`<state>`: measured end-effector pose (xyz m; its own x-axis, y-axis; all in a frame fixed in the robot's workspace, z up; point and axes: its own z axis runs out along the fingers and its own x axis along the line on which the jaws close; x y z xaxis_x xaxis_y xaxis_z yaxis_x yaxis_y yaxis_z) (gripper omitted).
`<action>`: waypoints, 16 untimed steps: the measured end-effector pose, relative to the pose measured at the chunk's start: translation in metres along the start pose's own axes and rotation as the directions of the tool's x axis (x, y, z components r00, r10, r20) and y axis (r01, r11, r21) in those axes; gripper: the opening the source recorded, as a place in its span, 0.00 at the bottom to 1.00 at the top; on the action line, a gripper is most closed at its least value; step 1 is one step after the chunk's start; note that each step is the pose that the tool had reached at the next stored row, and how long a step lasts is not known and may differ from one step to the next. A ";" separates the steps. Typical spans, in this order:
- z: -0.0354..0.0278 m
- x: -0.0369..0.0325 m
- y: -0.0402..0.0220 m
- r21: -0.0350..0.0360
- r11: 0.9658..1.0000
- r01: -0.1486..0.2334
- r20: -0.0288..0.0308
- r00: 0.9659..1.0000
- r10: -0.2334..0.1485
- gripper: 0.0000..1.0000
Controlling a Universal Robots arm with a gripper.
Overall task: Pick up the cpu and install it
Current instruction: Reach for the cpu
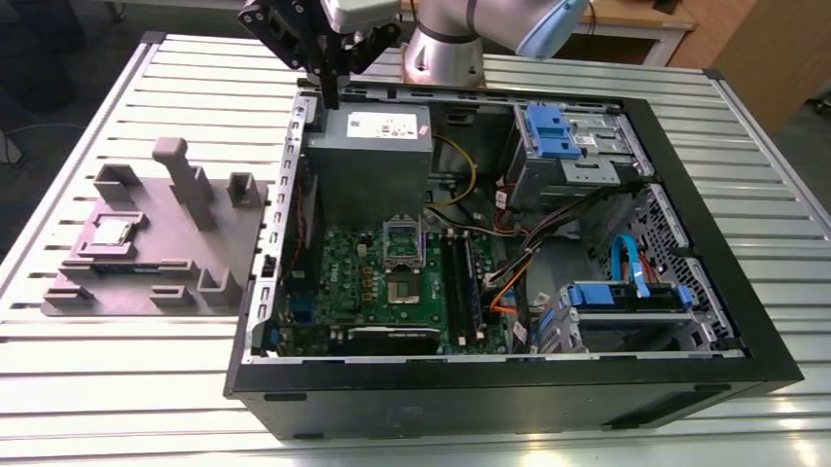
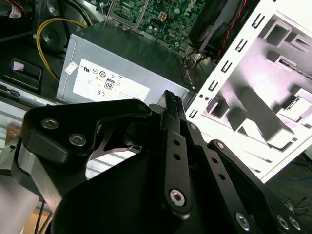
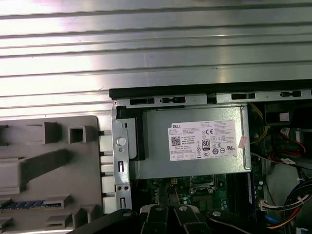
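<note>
The cpu [image 1: 115,231], a small shiny silver square, lies in a recess of the grey fixture [image 1: 156,248] on the exterior view's left, outside the case. My gripper [image 1: 330,103] hangs over the back left corner of the open computer case [image 1: 507,379], beside the grey power supply [image 1: 370,136], far from the cpu. Its black fingers point down, pressed together with nothing between them; the second wrist view shows them meeting at the tip of the gripper [image 2: 169,96]. On the green motherboard [image 1: 344,282] the dark socket [image 1: 401,289] sits with its metal frame raised.
The case stands on a slatted metal table [image 1: 130,389]. Inside it are black memory sticks [image 1: 462,287], loose cables [image 1: 520,253] and blue drive bays [image 1: 565,131]. Tall grey posts [image 1: 182,175] rise from the fixture. The power supply [image 3: 195,141] lies under the wrist.
</note>
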<state>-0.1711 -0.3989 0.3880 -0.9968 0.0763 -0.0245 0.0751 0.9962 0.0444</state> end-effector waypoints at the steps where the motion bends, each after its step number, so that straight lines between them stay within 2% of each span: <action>1: 0.0000 0.0003 0.0000 0.000 1.000 0.000 0.000 1.000 0.000 0.11; 16: 0.0001 0.0041 -0.0003 0.000 1.000 0.000 0.000 1.000 0.000 0.11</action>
<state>-0.1752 -0.3989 0.3878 -0.9968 0.0763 -0.0244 0.0751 0.9962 0.0444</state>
